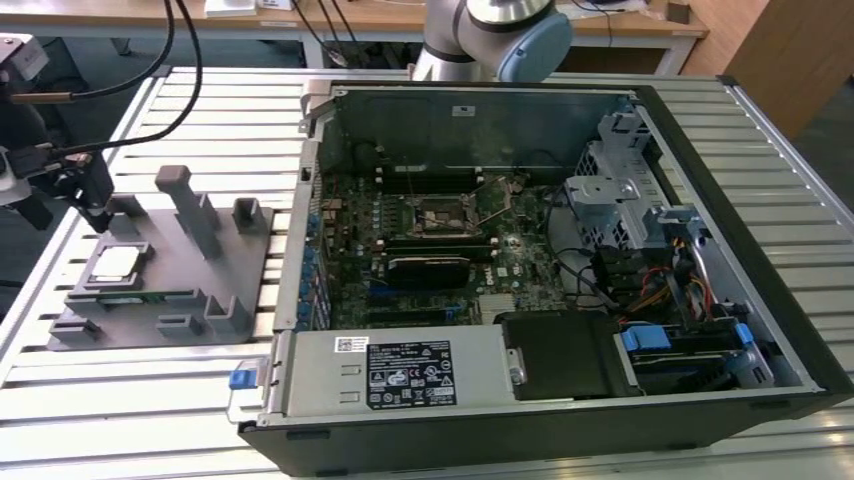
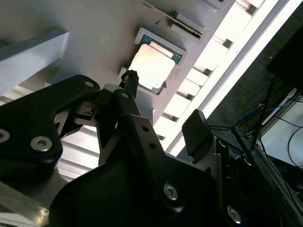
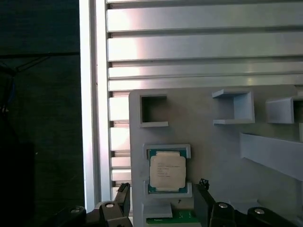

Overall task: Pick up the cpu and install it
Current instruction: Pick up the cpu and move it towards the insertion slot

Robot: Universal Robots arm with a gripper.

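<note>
Claw hangs at the end of the arm over a grey fixture plate that lies on the slatted metal tabletop. Its two black fingers are spread wide and pinch nothing.

The cpu lies flat just below the claw, silver top up, seated in a shallow square pocket of the plate. In the first wrist view the cpu sits in line with the gap between the fingers, with one finger off to each side. In the second wrist view the cpu shows just past the tip of one finger, while the other finger stands apart from it. Whether that nearer tip touches the pocket's rim cannot be told.

A thin green memory strip lies in a slot of the plate just beside the cpu's pocket, close under the claw. Upright grey posts rise from the plate beside the claw.

Well away from the claw, toward the exterior view's right, an open computer case lies on its side on the tabletop with its motherboard facing up. The dark square socket frame sits near the middle of the board. The arm's base stands beyond the case, far from the claw.
</note>
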